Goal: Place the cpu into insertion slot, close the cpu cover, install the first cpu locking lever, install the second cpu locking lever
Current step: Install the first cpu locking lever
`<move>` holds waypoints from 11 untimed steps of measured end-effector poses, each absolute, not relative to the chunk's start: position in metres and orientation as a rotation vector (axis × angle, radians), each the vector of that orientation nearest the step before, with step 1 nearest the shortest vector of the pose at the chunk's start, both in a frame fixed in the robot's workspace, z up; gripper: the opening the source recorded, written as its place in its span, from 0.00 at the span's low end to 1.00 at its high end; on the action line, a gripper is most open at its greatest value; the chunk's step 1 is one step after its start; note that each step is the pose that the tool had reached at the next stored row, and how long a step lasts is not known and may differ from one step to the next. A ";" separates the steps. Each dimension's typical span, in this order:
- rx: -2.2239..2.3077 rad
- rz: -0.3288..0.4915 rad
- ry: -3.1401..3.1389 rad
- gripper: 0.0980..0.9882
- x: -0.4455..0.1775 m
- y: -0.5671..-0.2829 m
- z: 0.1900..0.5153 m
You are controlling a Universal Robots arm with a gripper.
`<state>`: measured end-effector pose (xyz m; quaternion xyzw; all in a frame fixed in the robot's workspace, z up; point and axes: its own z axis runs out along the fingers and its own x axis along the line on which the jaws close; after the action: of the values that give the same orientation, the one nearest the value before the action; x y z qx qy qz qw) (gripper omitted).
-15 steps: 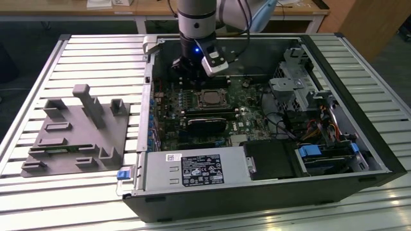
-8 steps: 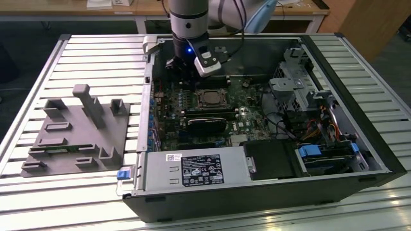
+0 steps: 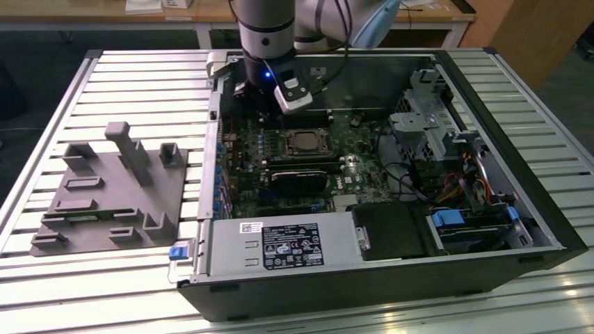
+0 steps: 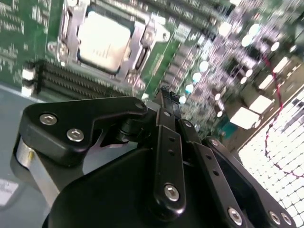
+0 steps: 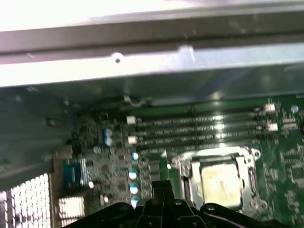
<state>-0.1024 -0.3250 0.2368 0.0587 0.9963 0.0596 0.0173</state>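
Hand (image 4: 164, 92) is seen clenched, nothing held, hung just beside the insertion slot (image 3: 302, 142). The cpu (image 4: 103, 40) is seated flat in it, face up; being square, no long axis is shown. The cpu cover (image 4: 140, 47) is judged down. The lever step is judged in hand; a precise tip contact at the socket edge is called for.

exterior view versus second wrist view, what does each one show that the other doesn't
Exterior view: the whole open computer case on a slatted table, a grey fixture plate beside it, and the power supply.
Second wrist view: the gripper up close, poised over the motherboard.
Both: the cpu with the cpu cover framing it.
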 end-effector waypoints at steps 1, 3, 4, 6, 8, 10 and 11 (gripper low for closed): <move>0.183 0.208 3.096 0.01 -0.103 -0.325 0.237; 0.184 0.256 3.094 0.01 -0.105 -0.326 0.237; 0.184 0.279 3.092 0.01 -0.105 -0.326 0.237; 0.185 0.320 3.090 0.01 -0.106 -0.327 0.237; 0.185 0.354 3.088 0.01 -0.107 -0.327 0.237; 0.186 0.372 3.086 0.01 -0.107 -0.328 0.237; 0.186 0.373 3.086 0.01 -0.107 -0.328 0.237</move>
<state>-0.1074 -0.3275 0.2367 0.0597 0.9909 0.1197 0.0137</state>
